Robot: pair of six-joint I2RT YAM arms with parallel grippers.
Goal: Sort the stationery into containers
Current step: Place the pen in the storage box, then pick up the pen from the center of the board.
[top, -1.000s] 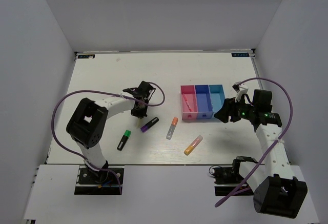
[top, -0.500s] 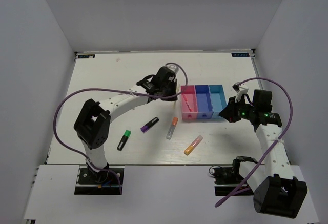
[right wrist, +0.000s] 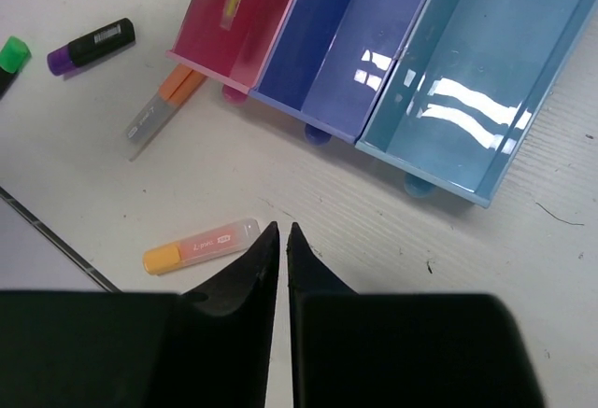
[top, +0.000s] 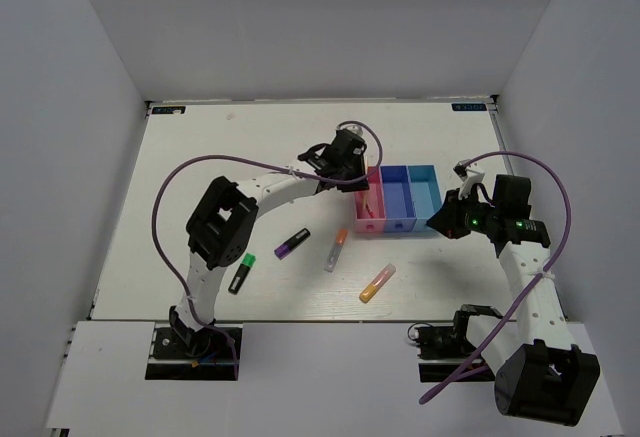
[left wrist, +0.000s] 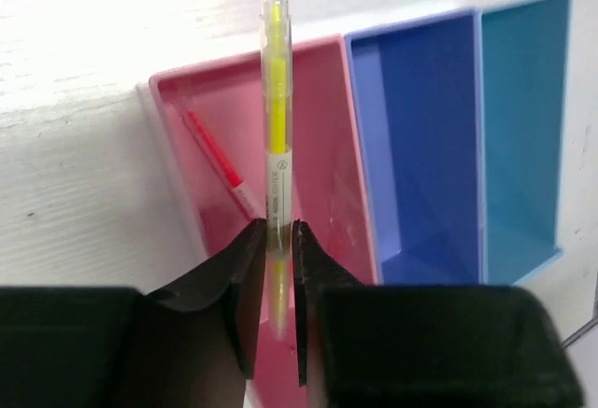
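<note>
My left gripper (left wrist: 278,226) hangs over the pink container (left wrist: 322,137) and is shut on a thin yellow stick (left wrist: 277,100) that points along the bin. A thin pink stick (left wrist: 217,158) lies inside that bin. Next to it are the blue container (left wrist: 420,147) and the cyan container (left wrist: 519,128). My right gripper (right wrist: 278,226) hovers shut and holds nothing, well behind and right of the orange-pink highlighter (right wrist: 201,246). On the table lie a grey-orange marker (top: 335,250), a purple-capped marker (top: 292,243) and a green-capped marker (top: 241,272).
The three bins (top: 397,200) stand in a row right of the table's middle. The left arm's purple cable (top: 200,172) loops over the left half. The right arm (top: 500,219) reaches in beside the cyan bin. White walls close off the table's back and sides.
The left arm swung right from the table's middle to above the pink bin, with the yellow stick in its jaws. The right arm stayed almost still.
</note>
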